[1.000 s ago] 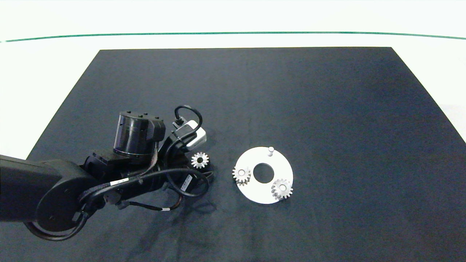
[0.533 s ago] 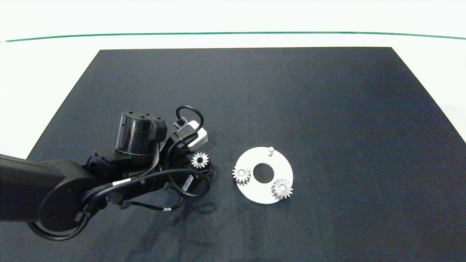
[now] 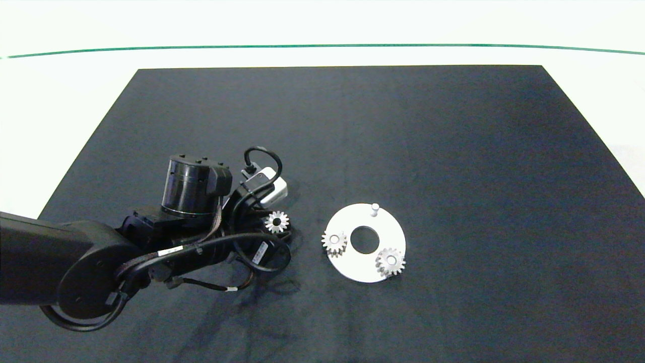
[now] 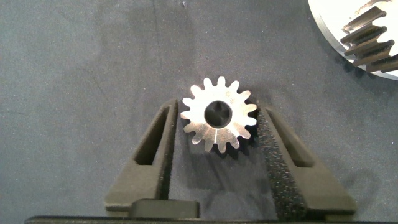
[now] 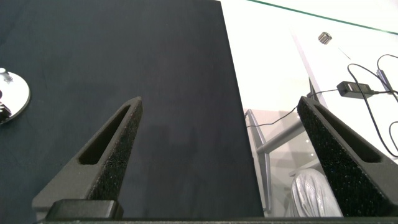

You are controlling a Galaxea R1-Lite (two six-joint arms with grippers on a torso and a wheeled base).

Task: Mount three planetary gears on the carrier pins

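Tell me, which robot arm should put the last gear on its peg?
Probably left. The left gripper already brackets the loose gear, near the white disc with its bare pin. The right gripper hangs open, off at the mat's edge.

A robotics lab: a white table (image 3: 322, 25) carries a black rectangular cloth mat (image 3: 352, 141); beyond the mat's edge, black cables (image 5: 367, 93) trail over a pale floor (image 5: 280, 74).

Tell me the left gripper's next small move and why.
Probably close the left gripper on the loose silvery metal spur gear. The gear lies flat on the dark mat between the open fingers, apparently not yet clamped, and one short white carrier pin on the flat white round disc is bare.
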